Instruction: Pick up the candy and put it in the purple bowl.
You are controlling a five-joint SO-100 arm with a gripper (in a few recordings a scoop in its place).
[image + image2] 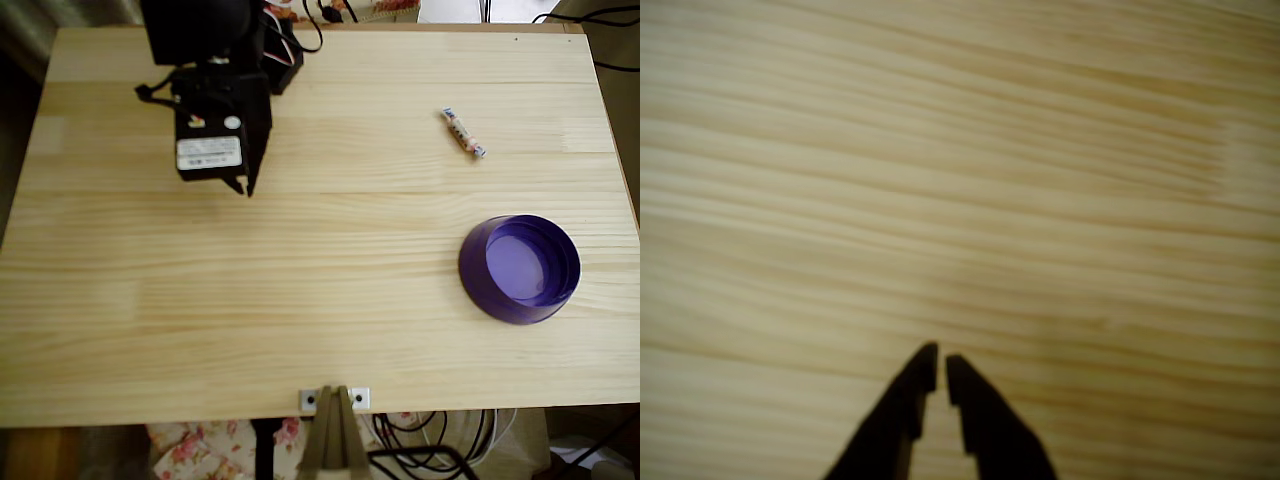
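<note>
The candy (463, 132), a short pinkish-white wrapped stick, lies on the wooden table (320, 330) at the upper right of the overhead view. The purple bowl (520, 268) sits below it near the right edge, with nothing visible inside. My black gripper (244, 186) hangs over the upper left of the table, far to the left of both. In the wrist view its two dark fingertips (941, 372) are almost together with only a thin gap, nothing between them, above bare wood.
Cables and a dark arm base (200, 30) crowd the table's back edge at upper left. A small metal bracket (335, 399) sits at the front edge. The table's right edge runs just beyond the bowl.
</note>
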